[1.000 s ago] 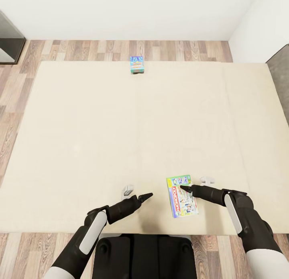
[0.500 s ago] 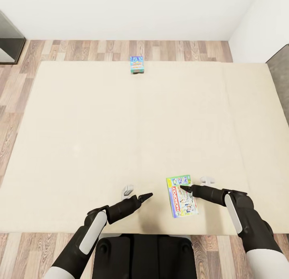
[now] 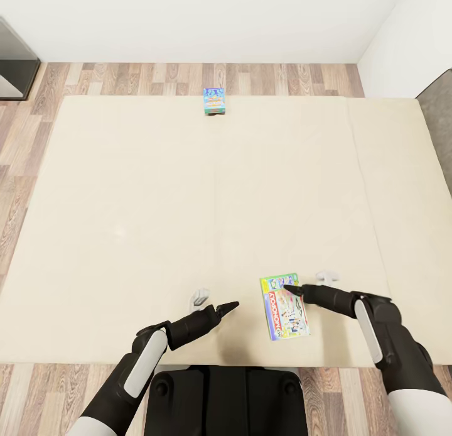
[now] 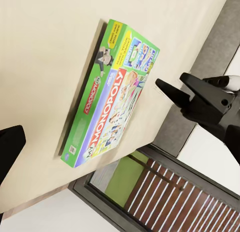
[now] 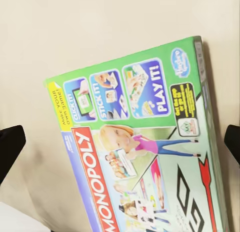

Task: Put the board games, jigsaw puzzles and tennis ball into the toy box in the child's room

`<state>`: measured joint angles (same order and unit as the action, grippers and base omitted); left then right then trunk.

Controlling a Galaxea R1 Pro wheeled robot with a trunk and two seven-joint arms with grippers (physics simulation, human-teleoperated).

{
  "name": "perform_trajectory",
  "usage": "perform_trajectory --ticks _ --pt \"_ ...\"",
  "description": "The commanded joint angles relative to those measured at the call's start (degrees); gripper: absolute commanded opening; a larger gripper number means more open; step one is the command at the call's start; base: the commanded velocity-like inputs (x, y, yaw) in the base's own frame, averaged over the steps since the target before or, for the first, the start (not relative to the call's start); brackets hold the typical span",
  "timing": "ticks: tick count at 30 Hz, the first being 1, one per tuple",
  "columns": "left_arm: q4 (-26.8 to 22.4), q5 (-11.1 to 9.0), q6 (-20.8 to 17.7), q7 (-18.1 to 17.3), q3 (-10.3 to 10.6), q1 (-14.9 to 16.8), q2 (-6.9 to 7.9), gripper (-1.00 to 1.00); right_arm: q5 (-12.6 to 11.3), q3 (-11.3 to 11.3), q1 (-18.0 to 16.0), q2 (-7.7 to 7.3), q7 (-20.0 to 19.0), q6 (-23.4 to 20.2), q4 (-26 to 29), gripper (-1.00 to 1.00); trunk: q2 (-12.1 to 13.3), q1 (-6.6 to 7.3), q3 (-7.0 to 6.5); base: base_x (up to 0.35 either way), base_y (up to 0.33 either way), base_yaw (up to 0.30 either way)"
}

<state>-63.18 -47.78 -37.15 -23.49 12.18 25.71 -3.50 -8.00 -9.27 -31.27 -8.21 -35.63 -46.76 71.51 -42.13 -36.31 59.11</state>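
Note:
A green Monopoly board game [image 3: 285, 307] lies flat on the cream bed [image 3: 157, 203] near its front edge. My right gripper [image 3: 290, 289] hovers over the box's far end. In the right wrist view the box [image 5: 150, 157] lies between that gripper's widely spread fingers [image 5: 10, 147], which hold nothing. My left gripper [image 3: 229, 307] hangs left of the box, apart from it and open. From the left wrist, the box [image 4: 112, 106] and the right gripper [image 4: 167, 89] both show. A second, blue board game [image 3: 213, 101] sits at the bed's far edge.
Wood floor [image 3: 125, 78] runs behind and left of the bed, with a white wall beyond. A dark cabinet [image 3: 12, 65] stands at far left and a grey piece of furniture [image 3: 439, 115] at far right. My base [image 3: 226, 398] is against the bed's front edge.
My right gripper has edged slightly right and farther along the Monopoly box. The left arm and both games have not moved.

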Motion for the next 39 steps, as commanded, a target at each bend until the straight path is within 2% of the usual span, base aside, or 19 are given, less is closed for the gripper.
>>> perform_trajectory --ticks 1,17,24,29,32,39 --pt "-0.01 -0.30 -0.38 0.02 -0.05 0.02 -0.02 1.00 -0.41 -0.07 0.00 -0.03 0.06 -0.44 0.24 1.00 -0.04 -0.02 0.03 0.000 0.000 0.000" --pt "0.01 -0.30 -0.38 0.02 -0.05 0.01 -0.02 1.00 -0.36 -0.36 0.06 -0.17 -0.73 -0.44 1.08 1.00 -0.04 -0.02 0.03 0.000 0.000 0.000" --pt "0.01 -0.30 -0.38 0.02 -0.05 0.01 -0.02 1.00 -0.25 -2.25 0.07 -0.38 -2.27 -0.49 1.19 1.00 -0.04 -0.02 0.03 0.000 0.000 0.000" --pt "0.02 -0.30 -0.38 0.02 -0.05 0.02 -0.02 1.00 0.09 -4.57 0.10 -0.55 -2.94 -0.51 1.21 1.00 -0.04 -0.02 0.03 0.000 0.000 0.000" --pt "0.01 -0.30 -0.38 0.02 -0.05 0.03 -0.02 1.00 0.30 -4.92 0.11 -0.57 -3.03 -0.50 1.19 1.00 -0.04 -0.02 0.03 0.000 0.000 0.000" --pt "0.02 -0.30 -0.38 0.02 -0.05 0.04 -0.02 1.00 2.53 -5.84 0.47 -0.62 -3.21 -0.46 0.82 1.00 -0.04 -0.02 0.03 0.000 0.000 0.000"
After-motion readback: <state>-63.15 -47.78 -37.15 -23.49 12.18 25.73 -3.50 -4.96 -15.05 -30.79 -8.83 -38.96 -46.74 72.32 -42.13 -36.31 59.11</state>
